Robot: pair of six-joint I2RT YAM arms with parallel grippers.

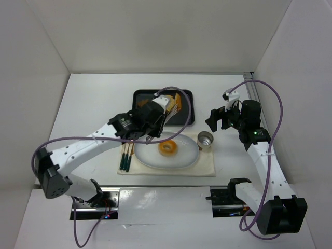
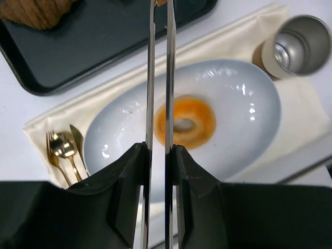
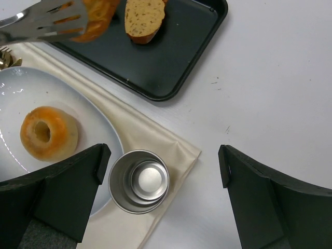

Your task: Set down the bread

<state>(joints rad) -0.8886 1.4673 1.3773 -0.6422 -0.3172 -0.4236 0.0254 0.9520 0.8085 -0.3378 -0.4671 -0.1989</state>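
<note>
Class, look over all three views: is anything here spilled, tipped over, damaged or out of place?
Nothing stands out. The cup stands upright on the cloth, the ring-shaped bread lies flat on the plate, the cutlery lies in a row beside the plate, and no spill or breakage shows.

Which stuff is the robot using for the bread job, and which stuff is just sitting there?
Job: left gripper, tongs, bread piece they hold, tray, bread slice, plate, bagel.
Lying about: metal cup, gold cutlery, cloth.
</note>
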